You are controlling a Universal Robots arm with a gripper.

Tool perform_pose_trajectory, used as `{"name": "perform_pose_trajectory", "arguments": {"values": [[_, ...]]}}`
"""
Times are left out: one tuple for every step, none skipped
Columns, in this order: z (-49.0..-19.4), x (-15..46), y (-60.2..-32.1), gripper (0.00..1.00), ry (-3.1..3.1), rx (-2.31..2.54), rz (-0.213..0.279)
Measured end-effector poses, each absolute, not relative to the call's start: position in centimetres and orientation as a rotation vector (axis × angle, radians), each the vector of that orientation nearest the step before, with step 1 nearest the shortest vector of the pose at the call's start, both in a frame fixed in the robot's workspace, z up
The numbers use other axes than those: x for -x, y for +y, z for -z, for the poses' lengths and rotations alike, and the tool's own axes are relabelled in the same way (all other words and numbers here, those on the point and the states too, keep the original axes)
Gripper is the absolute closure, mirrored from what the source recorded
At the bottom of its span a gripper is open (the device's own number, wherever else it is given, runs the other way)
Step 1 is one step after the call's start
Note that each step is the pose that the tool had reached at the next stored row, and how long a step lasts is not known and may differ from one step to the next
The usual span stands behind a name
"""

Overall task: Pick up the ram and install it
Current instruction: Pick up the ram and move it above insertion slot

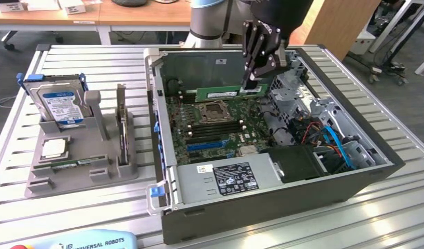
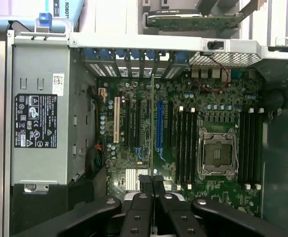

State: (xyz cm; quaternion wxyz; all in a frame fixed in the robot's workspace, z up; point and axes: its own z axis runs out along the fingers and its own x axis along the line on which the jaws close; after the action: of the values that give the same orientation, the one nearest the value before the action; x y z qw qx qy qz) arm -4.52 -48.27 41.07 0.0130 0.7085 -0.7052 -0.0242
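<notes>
My tool (image 1: 253, 86) pinches the ram (image 1: 219, 94) near one end. In the exterior view the stick extends toward 9 o'clock from the tool, over the motherboard (image 1: 210, 129) inside the open case (image 1: 267, 205).

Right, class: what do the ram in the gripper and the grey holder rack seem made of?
The ram: green circuit-board laminate, matte, with a white paper-like label. The grey holder rack: probably plastic, judging by its dull, uniform, blocky surface.
</notes>
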Motion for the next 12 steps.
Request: {"name": "perform_pose_trajectory", "arguments": {"values": [[-41.1, 4.2, -48.3, 0.89, -2.197, -2.207, 0.075], [-41.1, 4.0, -48.3, 0.89, -2.197, -2.207, 0.075], [-41.1, 3.8, -48.3, 0.89, -2.197, -2.207, 0.075], [-41.1, 3.6, -48.3, 0.89, -2.197, -2.207, 0.075], [-41.1, 3.5, -48.3, 0.89, -2.197, -2.207, 0.075], [-41.1, 3.3, -48.3, 0.89, -2.197, -2.207, 0.075], [-41.1, 3.2, -48.3, 0.89, -2.197, -2.207, 0.075], [-41.1, 3.1, -48.3, 0.89, -2.197, -2.207, 0.075], [-41.1, 3.1, -48.3, 0.89, -2.197, -2.208, 0.075], [-41.1, 3.1, -48.3, 0.89, -2.197, -2.207, 0.075], [-41.1, 3.1, -48.3, 0.89, -2.197, -2.207, 0.076], [-41.1, 3.1, -48.3, 0.89, -2.197, -2.207, 0.076]]}}
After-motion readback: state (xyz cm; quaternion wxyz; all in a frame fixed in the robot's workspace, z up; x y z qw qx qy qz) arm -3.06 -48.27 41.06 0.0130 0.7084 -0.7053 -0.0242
